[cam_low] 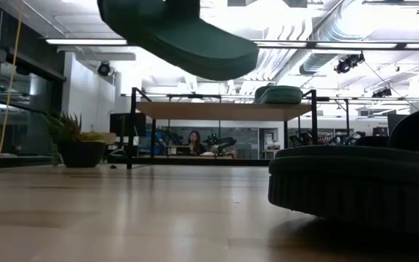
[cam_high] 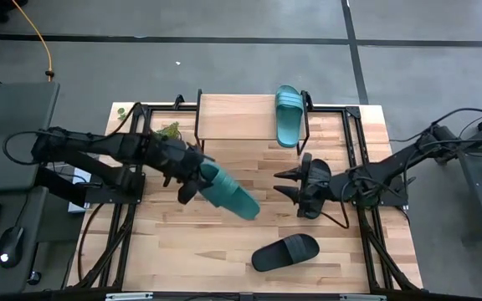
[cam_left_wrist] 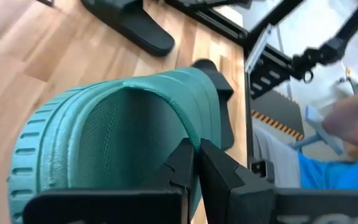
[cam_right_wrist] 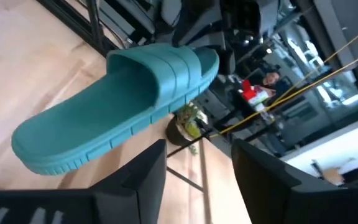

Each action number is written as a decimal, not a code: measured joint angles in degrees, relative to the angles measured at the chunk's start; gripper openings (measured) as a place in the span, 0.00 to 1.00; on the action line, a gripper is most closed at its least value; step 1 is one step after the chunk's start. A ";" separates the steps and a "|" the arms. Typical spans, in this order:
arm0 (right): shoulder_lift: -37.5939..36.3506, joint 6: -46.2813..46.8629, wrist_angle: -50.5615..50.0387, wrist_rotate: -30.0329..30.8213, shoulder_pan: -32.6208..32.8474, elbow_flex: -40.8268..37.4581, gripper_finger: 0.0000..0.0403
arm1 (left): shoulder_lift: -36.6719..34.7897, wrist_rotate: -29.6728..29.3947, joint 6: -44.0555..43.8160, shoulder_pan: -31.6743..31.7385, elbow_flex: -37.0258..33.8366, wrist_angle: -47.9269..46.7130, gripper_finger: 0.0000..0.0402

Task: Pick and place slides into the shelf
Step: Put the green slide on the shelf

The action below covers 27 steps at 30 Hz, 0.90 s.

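So far you have 1 teal slide on the shelf, at its right end. Your left gripper is clamped on the 2nd teal slide, lifted over the table's middle. Your right gripper waits nearby, fingers apart. 1 black slide lies near the front edge.

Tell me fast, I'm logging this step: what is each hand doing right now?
Left hand: shut on a teal slide, lifted off the table.
Right hand: open, holding nothing.
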 joint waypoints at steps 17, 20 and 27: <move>11.92 -16.93 20.56 3.01 0.89 -0.02 0.52 | 0.00 4.68 -0.02 3.04 0.02 7.07 0.02; 12.99 -18.21 22.39 3.00 0.89 0.00 0.53 | 0.00 4.66 -0.02 3.04 0.02 7.18 0.02; 15.90 -18.18 23.07 3.13 0.87 3.05 0.53 | 0.39 3.89 -0.02 3.04 0.04 7.50 0.02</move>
